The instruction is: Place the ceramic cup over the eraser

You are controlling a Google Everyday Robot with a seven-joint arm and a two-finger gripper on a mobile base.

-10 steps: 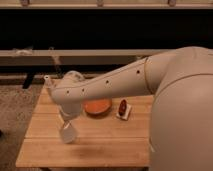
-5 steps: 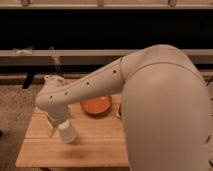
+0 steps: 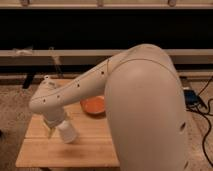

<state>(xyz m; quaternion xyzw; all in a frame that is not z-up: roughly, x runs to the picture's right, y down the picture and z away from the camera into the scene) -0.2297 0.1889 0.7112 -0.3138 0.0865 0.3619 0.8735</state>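
- Camera view: I see the arm (image 3: 125,95) sweeping from the right down to the left half of the table (image 3: 95,145).
- My gripper (image 3: 56,130) hangs low over the table's left side, near the front.
- Its jaws are open; they are not holding the cup (image 3: 68,134).
- I read the cup as standing on the table, its base on the wood.
- An orange bowl (image 3: 93,105) sits behind and to the right of the cup, partly hidden by the arm.
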